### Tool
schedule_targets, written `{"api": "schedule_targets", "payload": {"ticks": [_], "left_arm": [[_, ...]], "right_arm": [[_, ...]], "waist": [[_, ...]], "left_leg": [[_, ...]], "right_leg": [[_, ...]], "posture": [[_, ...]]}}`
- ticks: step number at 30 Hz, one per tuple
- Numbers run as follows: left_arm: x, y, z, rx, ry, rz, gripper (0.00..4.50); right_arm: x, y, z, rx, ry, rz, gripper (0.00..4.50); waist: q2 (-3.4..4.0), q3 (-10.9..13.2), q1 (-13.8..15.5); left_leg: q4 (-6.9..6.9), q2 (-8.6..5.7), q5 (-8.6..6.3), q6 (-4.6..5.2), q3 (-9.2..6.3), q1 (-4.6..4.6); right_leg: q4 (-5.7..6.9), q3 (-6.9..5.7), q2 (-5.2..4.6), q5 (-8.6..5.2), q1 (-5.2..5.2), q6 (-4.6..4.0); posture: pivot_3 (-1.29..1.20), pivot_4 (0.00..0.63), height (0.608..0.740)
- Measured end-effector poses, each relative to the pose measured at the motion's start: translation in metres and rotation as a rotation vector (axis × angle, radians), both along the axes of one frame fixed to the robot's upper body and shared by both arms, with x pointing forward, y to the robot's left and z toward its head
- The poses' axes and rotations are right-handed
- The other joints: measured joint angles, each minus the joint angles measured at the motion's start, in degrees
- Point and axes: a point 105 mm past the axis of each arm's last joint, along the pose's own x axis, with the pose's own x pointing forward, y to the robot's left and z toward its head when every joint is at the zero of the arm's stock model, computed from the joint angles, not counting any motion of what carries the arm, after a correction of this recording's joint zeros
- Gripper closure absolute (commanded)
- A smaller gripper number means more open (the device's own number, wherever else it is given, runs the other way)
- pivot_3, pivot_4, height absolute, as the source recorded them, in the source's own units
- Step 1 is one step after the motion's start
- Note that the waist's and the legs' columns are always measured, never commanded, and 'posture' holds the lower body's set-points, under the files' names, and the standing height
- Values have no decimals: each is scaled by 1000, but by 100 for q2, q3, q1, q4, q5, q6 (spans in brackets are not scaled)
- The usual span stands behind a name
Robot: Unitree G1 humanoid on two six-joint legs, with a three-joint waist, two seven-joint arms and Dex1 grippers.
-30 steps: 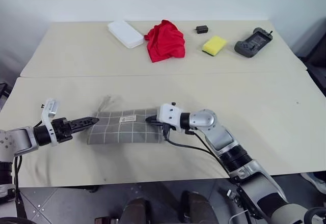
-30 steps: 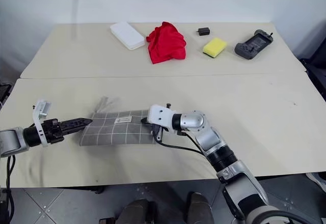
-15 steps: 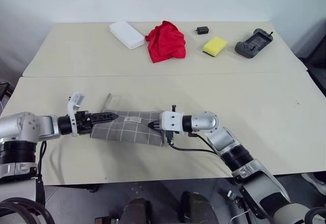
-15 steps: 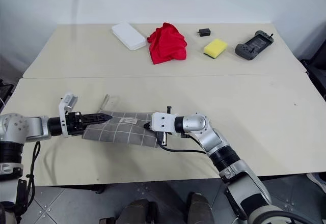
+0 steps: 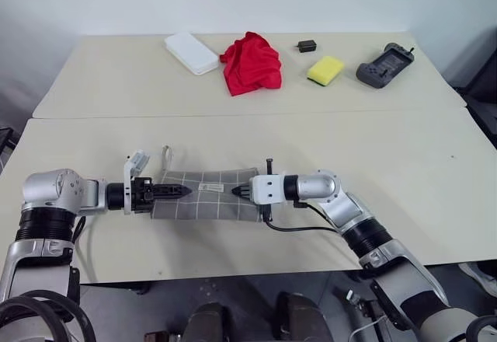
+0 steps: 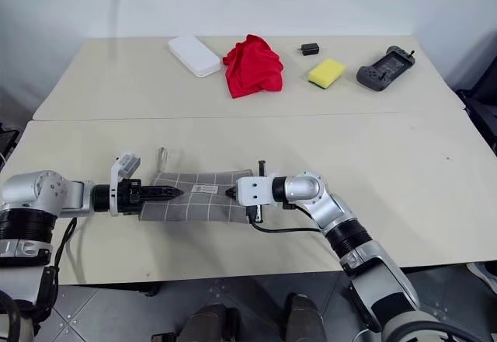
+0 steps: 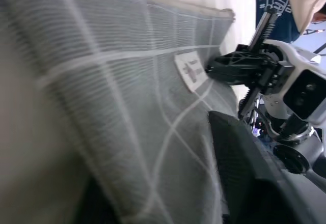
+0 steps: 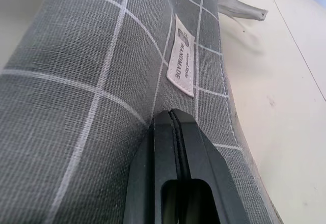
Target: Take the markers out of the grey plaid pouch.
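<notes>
The grey plaid pouch (image 5: 208, 198) lies flat near the table's front edge, its white label (image 8: 182, 56) facing up. From the left, my left gripper (image 5: 177, 190) reaches over the pouch's left end. A fold of the fabric sits between its fingers (image 7: 244, 173), which are closing on it. My right gripper (image 5: 236, 191) comes in from the right. It is shut, and its tips (image 8: 171, 113) pinch the fabric near the right end. The markers are hidden.
A thin grey strap (image 5: 165, 155) trails from the pouch's left end. Along the far edge lie a white box (image 5: 191, 51), a red cloth (image 5: 251, 62), a small black block (image 5: 307, 45), a yellow sponge (image 5: 326, 70) and a grey controller (image 5: 384, 64).
My left gripper has moved right, from beside the pouch onto its left end, and is closing on the fabric. The pouch has shifted slightly right. My right gripper has rolled a little.
</notes>
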Motion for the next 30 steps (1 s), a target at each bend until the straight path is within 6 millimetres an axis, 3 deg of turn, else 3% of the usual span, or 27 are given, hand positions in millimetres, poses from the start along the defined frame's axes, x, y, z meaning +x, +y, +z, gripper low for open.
{"api": "schedule_targets", "payload": {"ticks": [4,8,10,13,15,18,21,23,25,27,30], "left_arm": [[-6,-2,3,-17,-11,-24,4466],[-7,-4,4,-60,-20,-13,4466],[-4,-8,8,-95,-100,-11,4500],[11,-15,29,-154,-390,30,4500],[16,-12,48,-132,-612,61,4500],[15,-8,61,21,-913,63,4500],[25,-12,65,158,-1134,107,4500],[45,-12,69,610,-1454,115,4500],[50,-18,79,871,-1722,32,4500],[53,-30,87,943,-1866,4,4500],[56,-50,73,1000,-1996,-60,4500]], "right_arm": [[-2,-2,-2,2,-7,7,4500],[-4,-5,-2,42,3,-1,4500],[-5,-9,8,161,58,-36,4095],[-19,-19,36,342,151,4,3234],[-21,-36,58,417,162,-4,2562],[-21,-75,86,501,186,-55,1526],[-20,-99,95,520,222,-103,479],[-17,-118,93,491,270,-161,40],[-16,-133,94,472,322,-210,40],[-17,-128,105,511,373,-199,40],[-25,-102,123,540,470,-132,40]], "waist": [[0,0,-4],[0,0,2],[-1,1,13],[-6,4,16],[-6,4,11],[-6,4,27],[-7,4,66],[-11,7,141],[-11,7,169],[-11,7,172],[-10,6,153]], "left_leg": [[0,1,0,0,0,0],[0,2,0,0,0,0],[3,5,0,0,-6,-3],[26,8,0,1,-19,-36],[41,10,-1,2,-23,-53],[41,9,-2,3,-21,-52],[46,8,-2,4,-9,-53],[54,6,-3,5,4,-56],[54,6,-5,8,16,-59],[54,7,-5,10,10,-59],[52,10,-5,10,2,-59]], "right_leg": [[1,2,0,0,-1,0],[1,3,-1,0,-1,0],[1,2,-1,0,0,0],[-7,-8,0,0,-10,0],[-8,-13,0,1,-17,1],[-8,-14,0,1,-16,1],[-8,-15,0,2,-15,1],[-6,-14,-1,5,-16,1],[-6,-15,-4,6,-18,2],[-4,-15,-5,8,-19,3],[5,-14,-4,8,-31,3]], "posture": [[0,150,740],[0,150,740],[0,150,740],[0,150,740],[0,150,740],[0,150,740],[0,150,740],[0,150,740],[0,150,740],[0,150,740],[0,150,740]]}}
